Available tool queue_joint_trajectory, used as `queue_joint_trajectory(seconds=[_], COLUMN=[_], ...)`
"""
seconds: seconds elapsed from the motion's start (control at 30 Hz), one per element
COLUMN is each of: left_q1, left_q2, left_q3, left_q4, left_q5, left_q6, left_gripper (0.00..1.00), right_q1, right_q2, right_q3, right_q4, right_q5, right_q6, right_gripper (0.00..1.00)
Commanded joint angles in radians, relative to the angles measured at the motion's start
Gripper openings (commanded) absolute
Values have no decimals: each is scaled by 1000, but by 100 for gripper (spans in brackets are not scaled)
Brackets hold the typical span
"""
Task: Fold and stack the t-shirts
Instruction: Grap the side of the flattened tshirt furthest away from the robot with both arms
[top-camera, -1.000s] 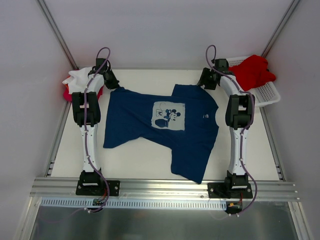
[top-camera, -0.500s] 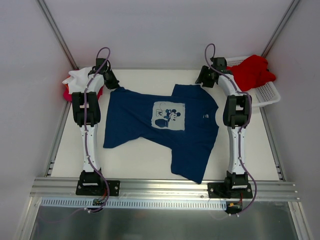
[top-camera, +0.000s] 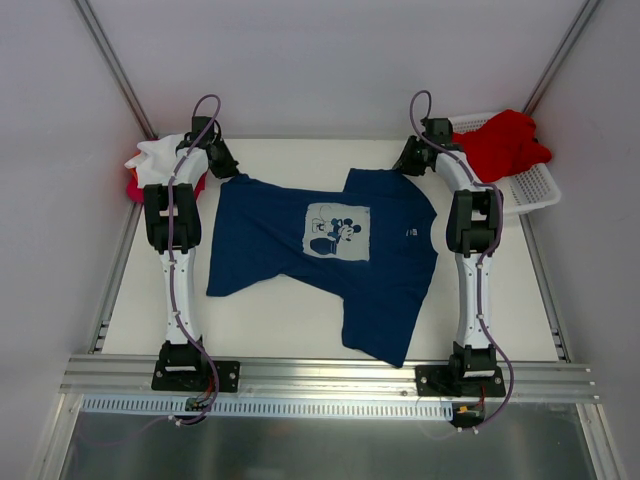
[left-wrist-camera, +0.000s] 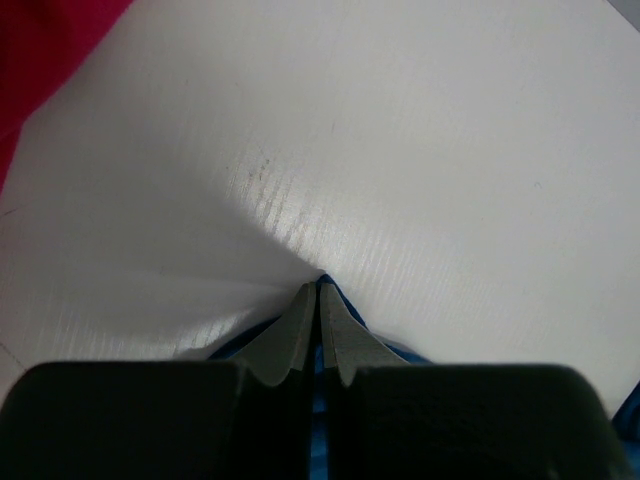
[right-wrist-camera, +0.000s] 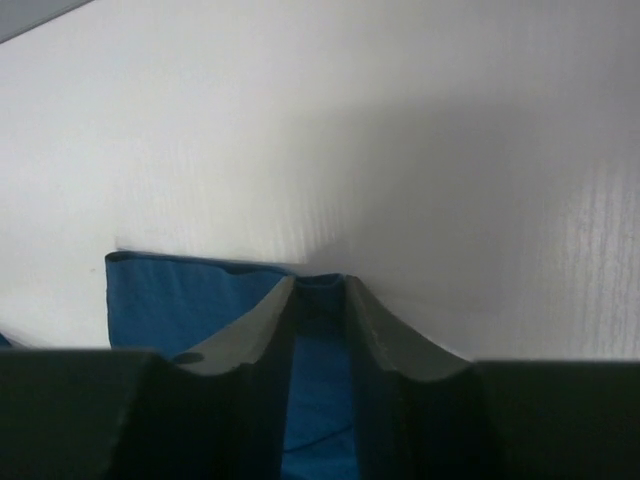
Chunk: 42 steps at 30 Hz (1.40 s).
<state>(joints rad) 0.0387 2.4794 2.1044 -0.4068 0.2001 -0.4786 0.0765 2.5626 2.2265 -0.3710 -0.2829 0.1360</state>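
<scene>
while the smooth white table (top-camera: 300, 320) bears the navy t-shirt (top-camera: 260, 240) spread flat and print-up between the arms, the step in hand looks like taking its far edge for a first fold. a red t-shirt (top-camera: 505, 145) slumps in the lattice basket (top-camera: 535, 190) at far right, and a white t-shirt (top-camera: 160, 155) lies crumpled at far left. the left gripper (left-wrist-camera: 319, 290) is pinched tight on a corner of the soft blue cloth. the right gripper (right-wrist-camera: 320, 285) stands astride the hem, jaws apart – not clamped. next, i judge, it must close, then both lift evenly so the limp fabric doesn't sag.
</scene>
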Motion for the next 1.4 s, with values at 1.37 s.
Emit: queue_joint_trajectory(seconds=[1.37], left_q1=[-10], left_q2=[-421], left_q3=[-132], left_q4=[-13], left_q5=[-83], left_q6=[69], left_gripper=[0], right_q1=[32], right_q2=[-456], right_q3=[-217], right_q4=[-19], right_q5=[91], right_q6=[-122], right_gripper=[0])
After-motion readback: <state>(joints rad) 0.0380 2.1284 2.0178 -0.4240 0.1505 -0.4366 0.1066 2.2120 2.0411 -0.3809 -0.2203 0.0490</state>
